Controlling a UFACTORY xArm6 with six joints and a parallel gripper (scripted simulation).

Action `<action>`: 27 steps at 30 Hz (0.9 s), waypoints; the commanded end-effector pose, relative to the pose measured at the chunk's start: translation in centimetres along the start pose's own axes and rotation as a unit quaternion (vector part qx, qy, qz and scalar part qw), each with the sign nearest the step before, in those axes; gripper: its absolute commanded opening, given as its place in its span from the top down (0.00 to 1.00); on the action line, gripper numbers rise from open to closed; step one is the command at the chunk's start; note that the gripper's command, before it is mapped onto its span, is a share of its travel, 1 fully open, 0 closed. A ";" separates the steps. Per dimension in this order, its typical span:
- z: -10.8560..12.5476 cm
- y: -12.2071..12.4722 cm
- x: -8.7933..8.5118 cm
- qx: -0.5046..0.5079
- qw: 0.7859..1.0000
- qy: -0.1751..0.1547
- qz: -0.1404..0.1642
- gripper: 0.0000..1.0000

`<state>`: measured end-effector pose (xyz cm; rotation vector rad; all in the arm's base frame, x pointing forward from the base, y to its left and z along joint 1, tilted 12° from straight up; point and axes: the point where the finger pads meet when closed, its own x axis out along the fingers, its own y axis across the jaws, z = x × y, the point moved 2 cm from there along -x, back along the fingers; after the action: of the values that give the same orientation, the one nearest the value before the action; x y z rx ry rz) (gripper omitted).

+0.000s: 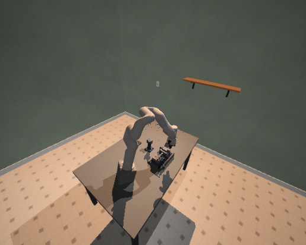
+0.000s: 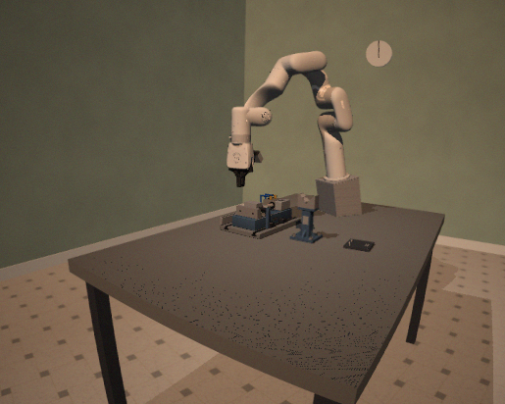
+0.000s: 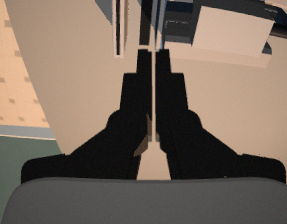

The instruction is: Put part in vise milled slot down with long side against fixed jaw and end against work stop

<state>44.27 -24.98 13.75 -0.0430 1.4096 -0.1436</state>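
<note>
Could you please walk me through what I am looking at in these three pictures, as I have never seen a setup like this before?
It is one pale jointed robot arm bolted to a table. One picture looks down from high in the room, one from the side, and one from a camera on the arm's wrist, along its black gripper. The gripper is shut and holds nothing, hanging above one end of the vise, a clamp for metal parts. Beside the vise stands a small blue V-block, a rest, and farther along lies a dark flat infeed plate. The part itself I cannot make out clearly.

Pale arm (image 2: pixel 282 78), black end effector (image 2: pixel 239 181)
</note>
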 end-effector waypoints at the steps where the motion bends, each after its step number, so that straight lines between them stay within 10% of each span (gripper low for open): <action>1: -0.1 0.6 -0.2 -0.074 0.997 -0.002 0.000 1.00; 14: -1.0 2.9 -0.2 -0.318 0.948 -0.002 -0.001 1.00; 27: -2.2 5.6 -0.1 -0.581 0.814 -0.001 -0.002 1.00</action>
<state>42.56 -19.77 12.80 -0.9687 1.3460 0.6514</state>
